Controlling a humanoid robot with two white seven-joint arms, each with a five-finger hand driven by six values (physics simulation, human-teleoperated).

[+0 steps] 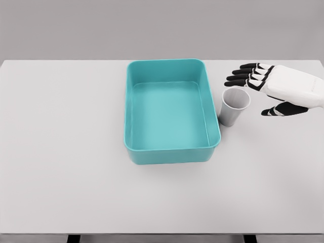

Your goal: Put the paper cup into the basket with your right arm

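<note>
Head view: cup upright beside the basket, my right hand open next to it

Head view shows a white table [66, 167] with a teal rectangular basket [130, 109] at its middle. Just right of the basket's right wall stands the paper cup [234, 107], upright, mouth up, outside the basket. Further right, my right hand [273, 88] reaches in from the edge, fingers [243, 76] spread above the cup's rim, thumb below, grasping nothing.

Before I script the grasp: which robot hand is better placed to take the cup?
The right robot hand. It sits open just right of the upright cup, which stands beside the basket. The left arm is not in view.
</note>
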